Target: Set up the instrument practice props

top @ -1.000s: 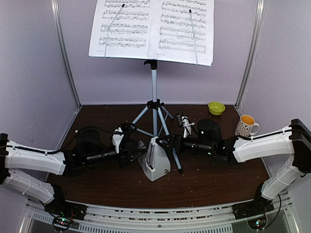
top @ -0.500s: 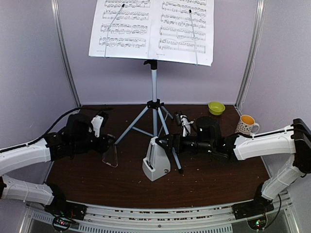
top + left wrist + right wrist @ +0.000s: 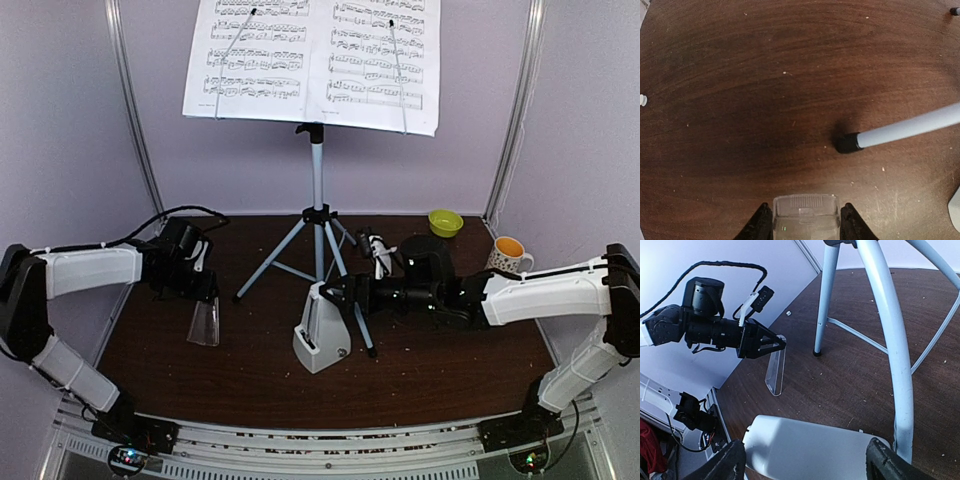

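The left pincer (image 3: 806, 223) clamps the clear cover (image 3: 806, 210); bare tabletop (image 3: 740, 100) lies ahead, with the music stand (image 3: 910, 127) foot ahead-right. The right pincer (image 3: 802, 462) straddles the metronome (image 3: 790, 435) (whether it squeezes, I cannot tell), a stand leg beside its right finger.

no legible text, only notation on the sheet-music pages (image 3: 260, 60).

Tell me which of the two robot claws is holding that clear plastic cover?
The left gripper, near the left wall, has the clear cover pinched between its fingers. The right gripper instead straddles the white metronome.
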`<state>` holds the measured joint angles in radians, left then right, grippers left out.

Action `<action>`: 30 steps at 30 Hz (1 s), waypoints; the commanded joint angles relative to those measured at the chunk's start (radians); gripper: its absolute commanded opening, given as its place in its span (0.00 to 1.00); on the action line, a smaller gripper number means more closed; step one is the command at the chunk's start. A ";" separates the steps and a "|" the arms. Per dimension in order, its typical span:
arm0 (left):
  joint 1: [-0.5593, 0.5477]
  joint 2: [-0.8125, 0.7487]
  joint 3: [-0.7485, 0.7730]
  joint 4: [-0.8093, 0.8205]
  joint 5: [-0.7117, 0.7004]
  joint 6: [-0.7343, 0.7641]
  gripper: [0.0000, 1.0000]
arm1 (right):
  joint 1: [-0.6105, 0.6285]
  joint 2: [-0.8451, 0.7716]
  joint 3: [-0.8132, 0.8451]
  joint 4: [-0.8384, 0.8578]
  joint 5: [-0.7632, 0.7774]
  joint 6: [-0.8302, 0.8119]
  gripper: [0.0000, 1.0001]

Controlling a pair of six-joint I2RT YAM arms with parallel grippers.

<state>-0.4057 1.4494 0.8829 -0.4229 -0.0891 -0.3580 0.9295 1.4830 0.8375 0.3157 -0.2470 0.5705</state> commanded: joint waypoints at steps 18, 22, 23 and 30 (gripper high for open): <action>0.057 0.190 0.115 0.043 0.063 0.014 0.64 | 0.026 -0.010 0.104 -0.091 -0.054 -0.024 0.94; 0.057 0.102 0.070 0.057 0.055 0.002 0.72 | 0.026 -0.055 0.110 -0.103 -0.057 -0.029 1.00; 0.056 0.074 0.056 0.062 0.057 0.001 0.73 | 0.026 -0.070 0.110 -0.111 -0.057 -0.031 1.00; -0.014 -0.208 -0.142 0.221 0.126 0.092 0.65 | 0.026 -0.182 0.021 -0.155 -0.042 -0.026 0.95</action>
<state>-0.3672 1.3655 0.8291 -0.3325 -0.0040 -0.3374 0.9497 1.3766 0.9108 0.1791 -0.2947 0.5457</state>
